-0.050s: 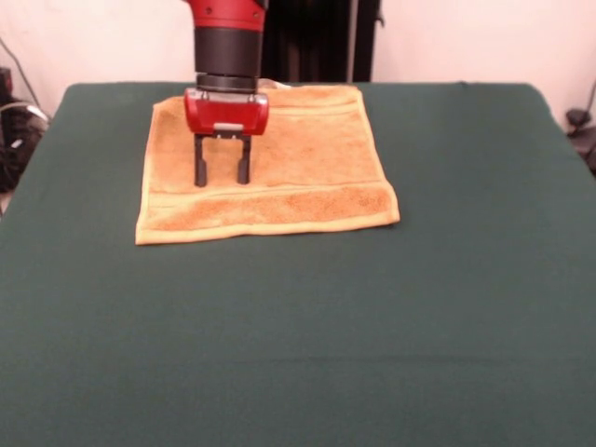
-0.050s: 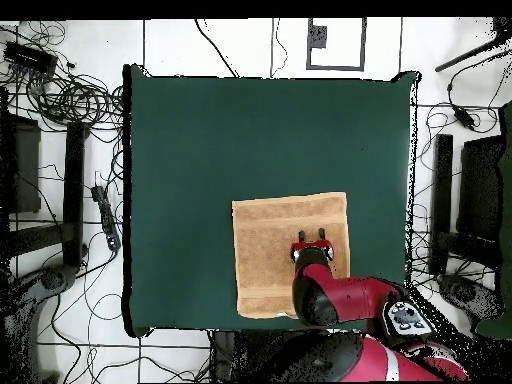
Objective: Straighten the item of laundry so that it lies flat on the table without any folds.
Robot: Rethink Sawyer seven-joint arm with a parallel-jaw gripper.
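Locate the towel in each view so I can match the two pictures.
Front view: the towel lies flat at upper centre-left, near the table's far edge, below the gripper.
Overhead view: the towel lies lower right of centre, near the table's bottom edge, partly covered by the arm.
Shared landmark: the open gripper over the towel.

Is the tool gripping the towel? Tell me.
No: the tool hangs open above the towel, with nothing between its fingers.
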